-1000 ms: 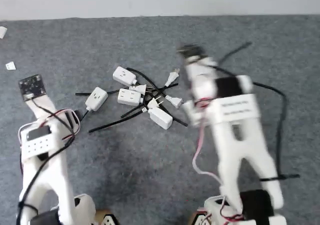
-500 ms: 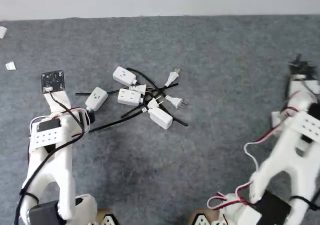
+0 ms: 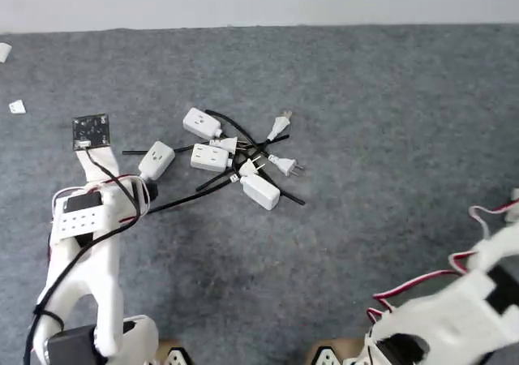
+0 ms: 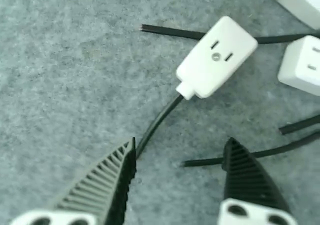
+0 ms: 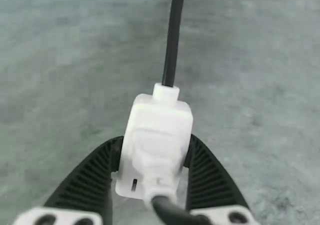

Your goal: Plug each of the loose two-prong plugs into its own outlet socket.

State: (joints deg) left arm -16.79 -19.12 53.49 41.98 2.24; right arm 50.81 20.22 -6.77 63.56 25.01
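Your left gripper (image 4: 180,152) hangs with jaws apart just short of an outlet socket (image 4: 216,59). Your right arm (image 3: 454,316) crowds the high view's lower right corner, and its right gripper (image 5: 154,144) is clamped on a white corded block (image 5: 157,117). The plug tangle (image 3: 235,158) lies upper centre-left, and grey mat (image 3: 389,138) stretches from it to the right edge.

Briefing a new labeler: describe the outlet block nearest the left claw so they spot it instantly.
On the grey carpet, find the tangle of white blocks and black cords. The outlet block is its leftmost piece, ahead of the left claw. Unlike its neighbours it lies apart, socket face up, cord trailing toward that claw.
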